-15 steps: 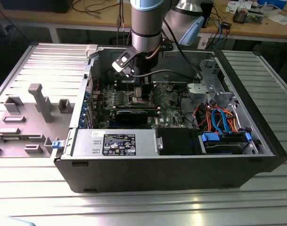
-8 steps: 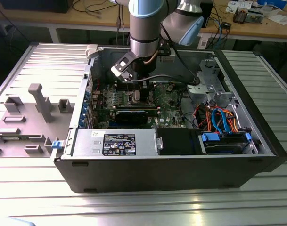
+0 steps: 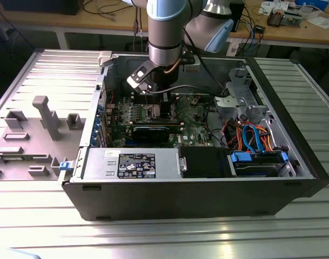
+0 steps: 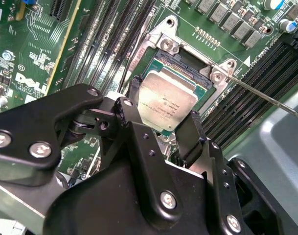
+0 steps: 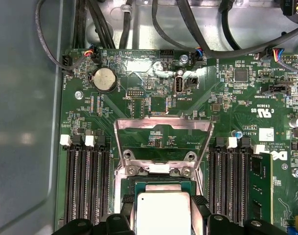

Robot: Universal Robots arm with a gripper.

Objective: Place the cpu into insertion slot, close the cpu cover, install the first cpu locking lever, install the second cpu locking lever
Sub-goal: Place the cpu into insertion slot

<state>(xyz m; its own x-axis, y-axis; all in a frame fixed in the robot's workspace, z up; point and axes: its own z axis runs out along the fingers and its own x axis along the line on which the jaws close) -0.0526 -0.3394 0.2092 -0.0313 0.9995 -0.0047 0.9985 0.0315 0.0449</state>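
My gripper (image 4: 163, 111) is down inside the open computer case (image 3: 196, 199), over the green motherboard (image 3: 194, 116). Its two black fingers (image 4: 190, 131) press on opposite edges of the cpu (image 4: 164, 102), a silver-topped square chip. The cpu (image 5: 163, 213) hangs just over the insertion slot (image 5: 161, 184), whose dark centre shows past the chip's far edge. I cannot tell whether the chip touches the slot. The cpu cover (image 5: 163, 123), a silver frame with a window, stands swung open beyond the slot. A thin metal locking lever (image 4: 266, 98) sticks out sideways from the slot's corner.
Long black memory slots (image 5: 85, 181) flank the insertion slot on both sides. A grey power supply box (image 3: 132, 164) and a blue-tabbed drive bay (image 3: 259, 162) line the case's near wall. Cable bundles (image 3: 245, 135) lie at the exterior view's right. A grey fixture plate (image 3: 40, 124) sits outside the case.
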